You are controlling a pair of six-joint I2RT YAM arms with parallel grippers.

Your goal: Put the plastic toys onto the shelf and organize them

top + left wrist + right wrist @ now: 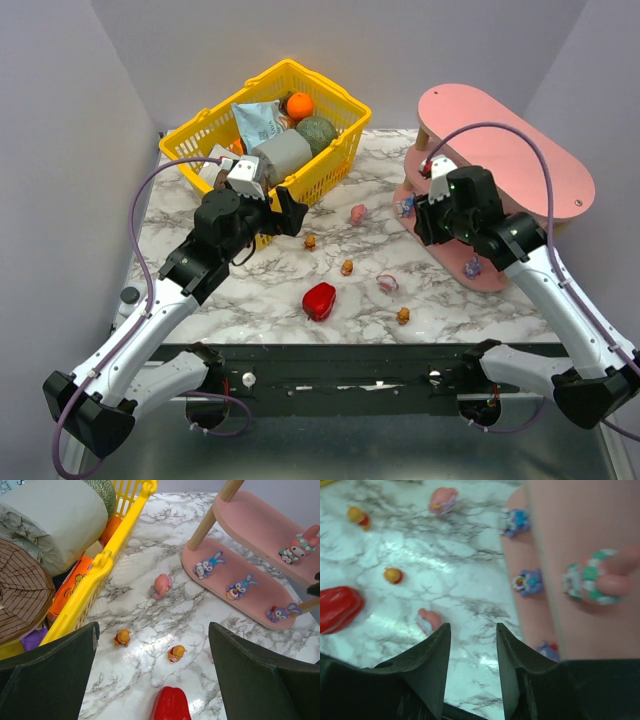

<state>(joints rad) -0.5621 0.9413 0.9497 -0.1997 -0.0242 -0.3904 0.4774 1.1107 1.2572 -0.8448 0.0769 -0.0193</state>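
The pink shelf stands at the right, also in the left wrist view and the right wrist view. Three purple-blue toys lie on its bottom board and a pink-green one on the middle board. Loose on the marble are three orange toys, a pink toy and a pink-and-white toy. My left gripper is open and empty above the two orange toys. My right gripper is open and empty beside the shelf's left end.
A yellow mesh basket of groceries stands at the back left, close to my left gripper; its rim runs along the left wrist view. A glossy red pepper lies near the front middle of the marble table.
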